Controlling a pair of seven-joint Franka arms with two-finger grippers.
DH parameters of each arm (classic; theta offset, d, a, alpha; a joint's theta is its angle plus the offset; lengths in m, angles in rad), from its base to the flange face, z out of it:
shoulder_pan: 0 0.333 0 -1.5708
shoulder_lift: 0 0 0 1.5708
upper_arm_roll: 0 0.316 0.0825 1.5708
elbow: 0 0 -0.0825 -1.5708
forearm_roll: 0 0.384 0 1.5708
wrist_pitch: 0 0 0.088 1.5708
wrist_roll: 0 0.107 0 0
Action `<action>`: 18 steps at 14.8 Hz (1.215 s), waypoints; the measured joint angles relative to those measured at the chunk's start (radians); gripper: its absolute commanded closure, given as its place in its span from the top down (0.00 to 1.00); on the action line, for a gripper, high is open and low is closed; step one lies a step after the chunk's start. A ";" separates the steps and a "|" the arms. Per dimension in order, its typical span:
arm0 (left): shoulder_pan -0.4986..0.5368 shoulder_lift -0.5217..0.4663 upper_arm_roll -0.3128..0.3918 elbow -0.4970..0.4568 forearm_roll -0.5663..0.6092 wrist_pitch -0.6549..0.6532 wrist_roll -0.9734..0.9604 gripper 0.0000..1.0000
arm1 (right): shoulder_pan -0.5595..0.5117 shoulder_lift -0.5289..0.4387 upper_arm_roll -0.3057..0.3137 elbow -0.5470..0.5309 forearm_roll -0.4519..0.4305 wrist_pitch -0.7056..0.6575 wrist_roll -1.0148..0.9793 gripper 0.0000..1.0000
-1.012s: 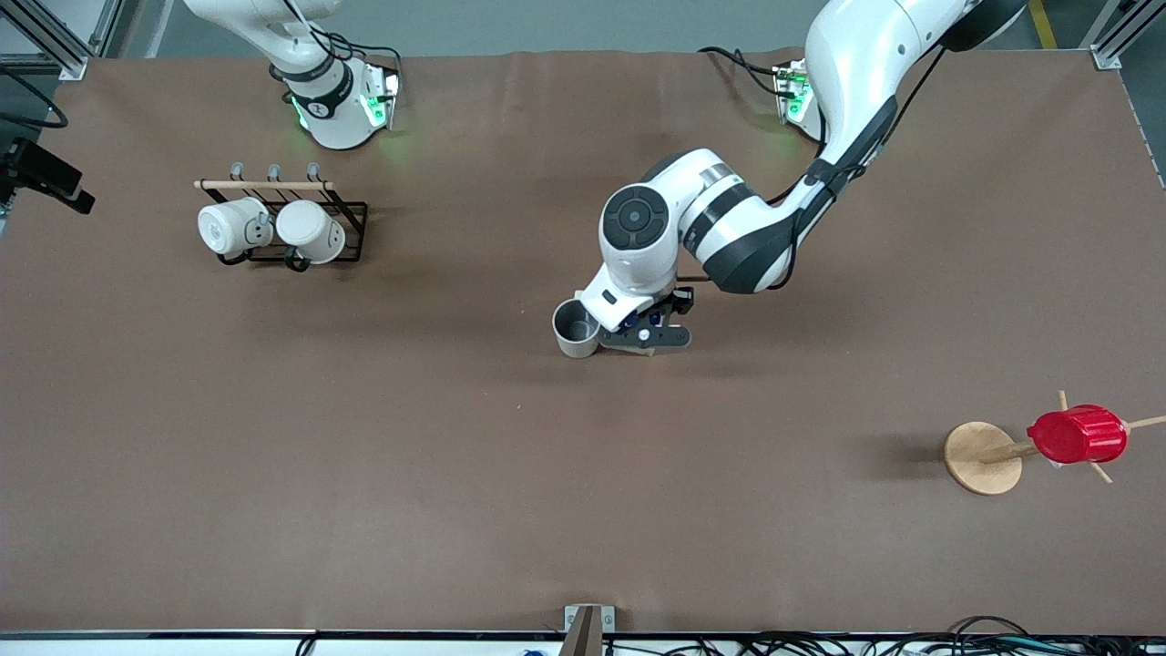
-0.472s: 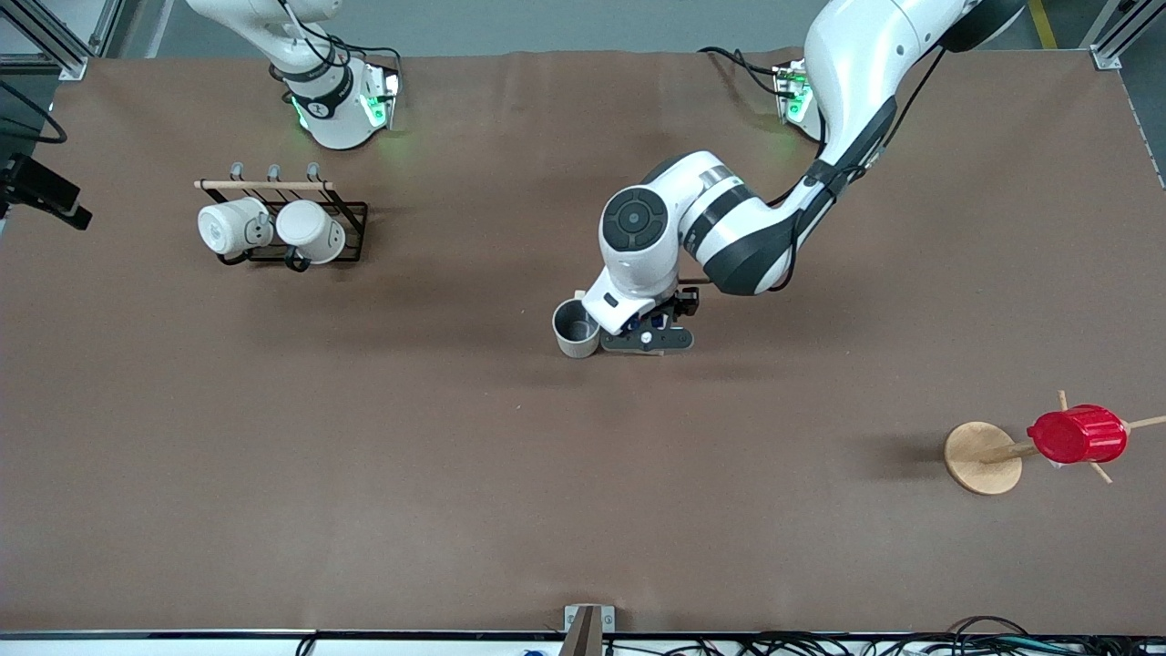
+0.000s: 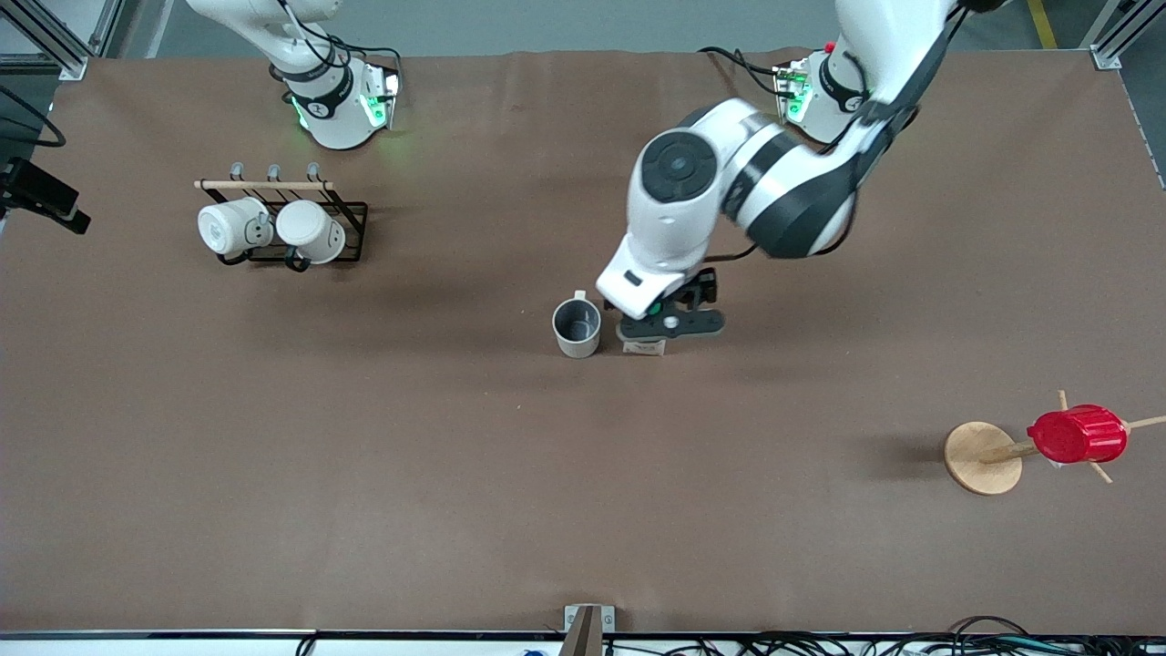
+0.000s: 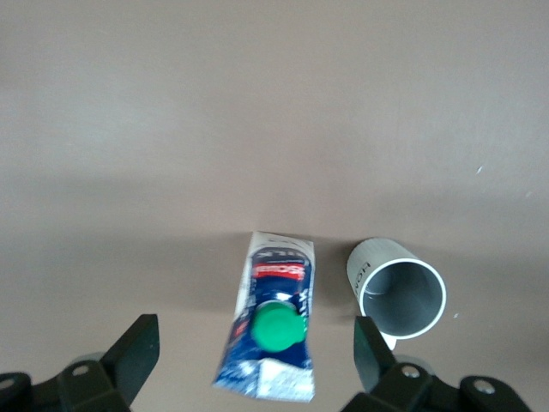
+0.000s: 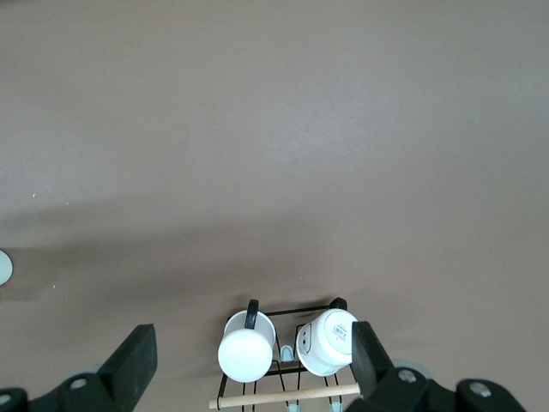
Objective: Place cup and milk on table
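Observation:
The cup (image 3: 577, 326), off-white with a grey inside, stands upright on the brown table (image 3: 364, 474) near its middle. The milk (image 3: 643, 347), a blue and white carton with a green cap, stands upright close beside it toward the left arm's end. My left gripper (image 3: 671, 323) is open and empty above the milk, touching nothing. In the left wrist view the milk (image 4: 273, 330) and the cup (image 4: 399, 292) stand below my left gripper (image 4: 255, 348), its fingers wide apart. My right gripper (image 5: 250, 356) is open and empty, waiting high over the mug rack.
A black rack (image 3: 351, 214) with two white mugs stands near the right arm's base; it also shows in the right wrist view (image 5: 287, 356). A red ribbed cup (image 3: 1077, 435) hangs on a wooden stand (image 3: 979, 456) toward the left arm's end.
My left arm has lifted. Its gripper has come up off the milk, which stays standing beside the cup. The cup has not moved.

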 measured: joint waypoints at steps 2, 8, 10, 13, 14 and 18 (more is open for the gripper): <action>0.003 -0.081 0.071 -0.019 -0.044 -0.021 0.039 1.00 | 0.000 0.000 0.000 0.001 0.000 0.000 0.000 1.00; 0.053 -0.284 0.314 -0.122 -0.247 -0.023 0.307 1.00 | 0.011 0.000 0.005 0.002 0.000 -0.002 0.000 1.00; 0.113 -0.329 0.331 -0.140 -0.274 -0.023 0.408 1.00 | 0.010 0.000 0.006 0.002 0.000 -0.002 0.000 1.00; 0.132 -0.388 0.392 -0.192 -0.296 -0.024 0.535 1.00 | 0.010 0.000 0.005 0.002 0.000 -0.004 0.000 1.00; 0.135 -0.410 0.420 -0.217 -0.307 -0.023 0.582 1.00 | 0.010 0.000 0.005 0.002 0.000 -0.004 0.000 1.00; 0.182 -0.477 0.461 -0.293 -0.310 -0.044 0.782 1.00 | 0.010 0.000 0.005 0.002 0.000 -0.004 0.000 1.00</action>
